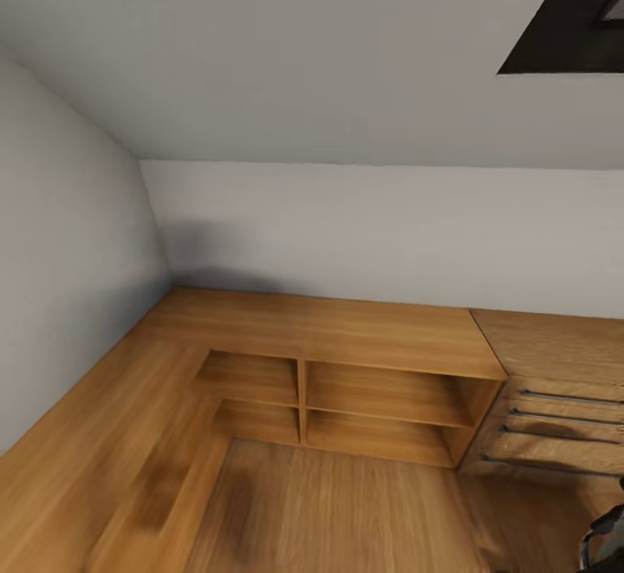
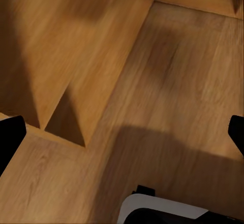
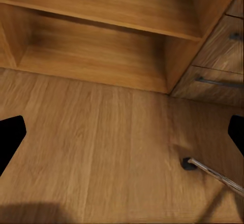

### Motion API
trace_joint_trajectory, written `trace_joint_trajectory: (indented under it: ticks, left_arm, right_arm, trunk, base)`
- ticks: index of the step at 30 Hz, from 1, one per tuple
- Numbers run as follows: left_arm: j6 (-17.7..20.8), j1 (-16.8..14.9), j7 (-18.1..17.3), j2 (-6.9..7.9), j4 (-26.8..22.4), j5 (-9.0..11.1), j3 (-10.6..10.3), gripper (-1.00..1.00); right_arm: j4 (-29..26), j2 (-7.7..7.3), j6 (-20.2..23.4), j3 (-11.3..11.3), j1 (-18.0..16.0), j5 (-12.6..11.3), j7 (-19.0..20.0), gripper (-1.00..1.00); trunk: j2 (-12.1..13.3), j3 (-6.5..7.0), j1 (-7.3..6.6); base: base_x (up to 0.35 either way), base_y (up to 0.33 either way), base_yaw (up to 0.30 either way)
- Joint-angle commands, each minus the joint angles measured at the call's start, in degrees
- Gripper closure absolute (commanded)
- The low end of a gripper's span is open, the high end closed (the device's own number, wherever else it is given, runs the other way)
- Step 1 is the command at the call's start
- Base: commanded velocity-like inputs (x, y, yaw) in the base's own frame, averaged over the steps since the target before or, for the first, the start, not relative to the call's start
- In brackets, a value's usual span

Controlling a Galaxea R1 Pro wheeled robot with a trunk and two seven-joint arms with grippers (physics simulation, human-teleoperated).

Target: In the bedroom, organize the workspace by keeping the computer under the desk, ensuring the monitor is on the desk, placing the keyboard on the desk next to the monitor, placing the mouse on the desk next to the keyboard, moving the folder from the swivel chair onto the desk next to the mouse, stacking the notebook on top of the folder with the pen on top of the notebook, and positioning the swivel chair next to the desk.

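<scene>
The desk, computer, monitor, keyboard, mouse, folder, notebook and pen are out of view. A small piece of what looks like the swivel chair (image 1: 605,531) pokes in at the head view's bottom right corner, dark with a metal bar. In the right wrist view a metal leg ending in a black caster (image 3: 189,163) rests on the wood floor. My left gripper (image 2: 122,137) hangs open over bare floor, its black fingertips (image 2: 10,137) far apart. My right gripper (image 3: 122,137) is open too, with nothing between its fingertips (image 3: 11,135).
A light wooden L-shaped counter (image 1: 329,330) with open shelves (image 1: 381,395) fills the corner ahead. Wooden drawers with metal handles (image 1: 555,421) stand to its right. Grey walls rise behind, with a dark frame (image 1: 572,18) high at the right. My white and black base (image 2: 162,210) shows near the floor.
</scene>
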Motion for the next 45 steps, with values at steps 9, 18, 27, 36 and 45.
trace_joint_trajectory:
  ticks: [9,18,27,36,45]
  left_arm:
    - [-0.09,0.02,0.23,0.04,-0.11,0.55,-0.43,-1.00]
    - [-0.09,0.02,0.23,0.04,-0.11,0.55,-0.44,-1.00]
    - [-0.10,0.02,0.23,0.04,-0.11,0.55,-0.43,-1.00]
    - [-0.09,0.02,0.23,0.04,-0.11,0.55,-0.41,-1.00]
    - [-0.16,0.02,0.23,0.04,-0.11,0.53,-0.41,-1.00]
  right_arm:
    - [-0.01,0.00,-0.04,0.49,-0.04,-0.21,-0.31,-1.00]
    - [-0.08,0.00,1.25,0.49,-0.04,-0.21,-0.31,-1.00]
    - [-0.18,-0.08,2.50,0.49,-0.04,-0.21,-0.31,-1.00]
    - [-0.18,-0.05,2.53,0.49,-0.04,-0.21,-0.31,-1.00]
    - [-0.18,-0.02,2.53,0.49,-0.04,-0.21,-0.31,-1.00]
  trunk:
    - [-0.11,-0.11,0.04]
    - [-0.11,-0.11,0.04]
    - [-0.11,-0.11,0.04]
    - [-0.11,-0.11,0.04]
    - [-0.11,-0.11,0.04]
  base:
    - [0.010,0.007,-0.297]
    - [0.001,0.000,-0.297]
    - [0.000,0.000,-0.297]
    - [0.000,0.005,-0.297]
    - [0.000,0.060,-0.297]
